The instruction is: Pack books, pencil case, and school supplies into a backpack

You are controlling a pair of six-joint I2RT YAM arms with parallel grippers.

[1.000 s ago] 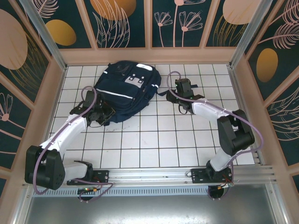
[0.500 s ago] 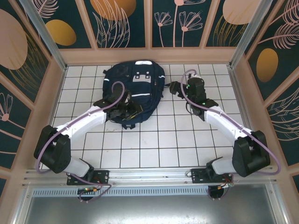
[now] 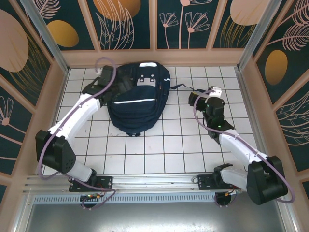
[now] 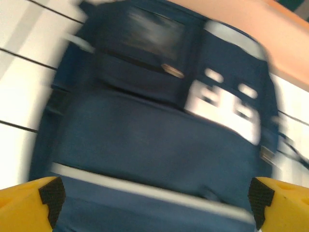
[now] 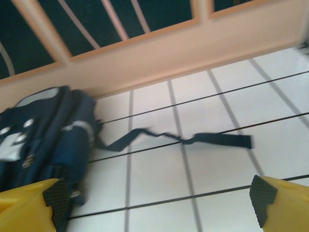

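Left end effector (image 4: 154, 200), spread wide, hovers over the backpack (image 3: 137, 104) on the counter (image 3: 164, 145). Right end effector (image 5: 159, 193), also wide and empty, has the backpack's loose strap (image 5: 217, 140) just ahead.

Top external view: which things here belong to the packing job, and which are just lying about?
Job: backpack; its loose strap; left gripper, open, facing the backpack; right gripper, open, facing the strap.
Not the job: white tiled table; patterned wall panels.
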